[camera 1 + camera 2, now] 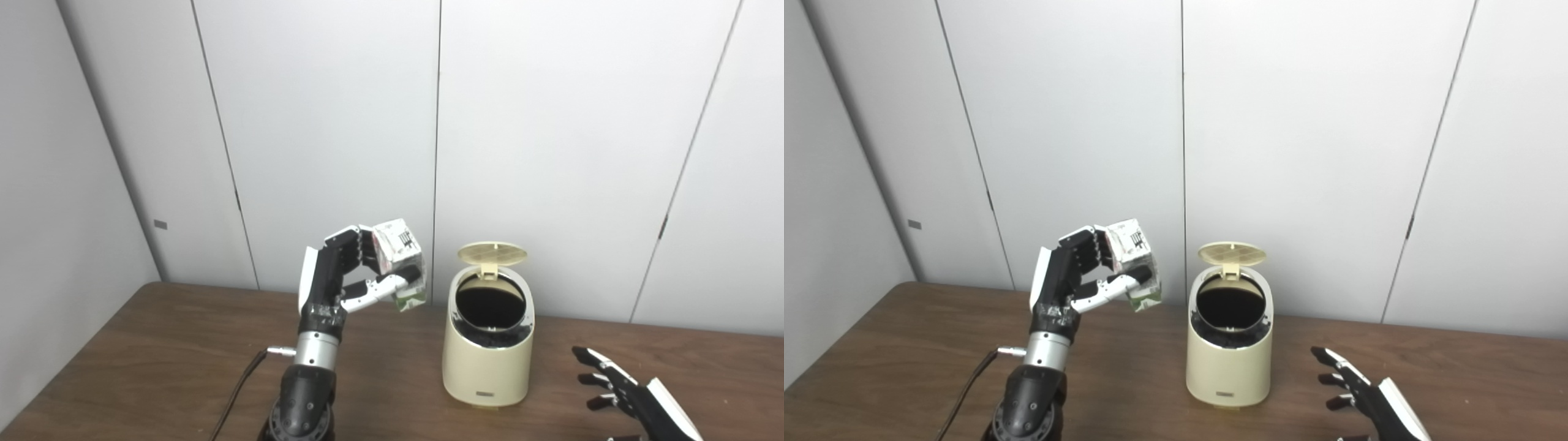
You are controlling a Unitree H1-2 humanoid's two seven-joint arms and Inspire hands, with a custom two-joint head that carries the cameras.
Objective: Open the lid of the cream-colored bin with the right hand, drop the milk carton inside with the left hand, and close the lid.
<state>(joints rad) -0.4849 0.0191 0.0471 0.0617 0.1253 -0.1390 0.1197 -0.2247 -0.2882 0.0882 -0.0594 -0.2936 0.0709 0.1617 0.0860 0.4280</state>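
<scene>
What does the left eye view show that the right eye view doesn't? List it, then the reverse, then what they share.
Only the left eye view: very little; the right hand sits closer to the picture's right edge, and less table shows beyond it.

Only the right eye view: more bare table to the right of that hand.

Both: the left hand raised and shut on the milk carton, left of the cream-colored bin, not yet over its mouth; the lid standing open; the right hand open, low beside the bin.
</scene>
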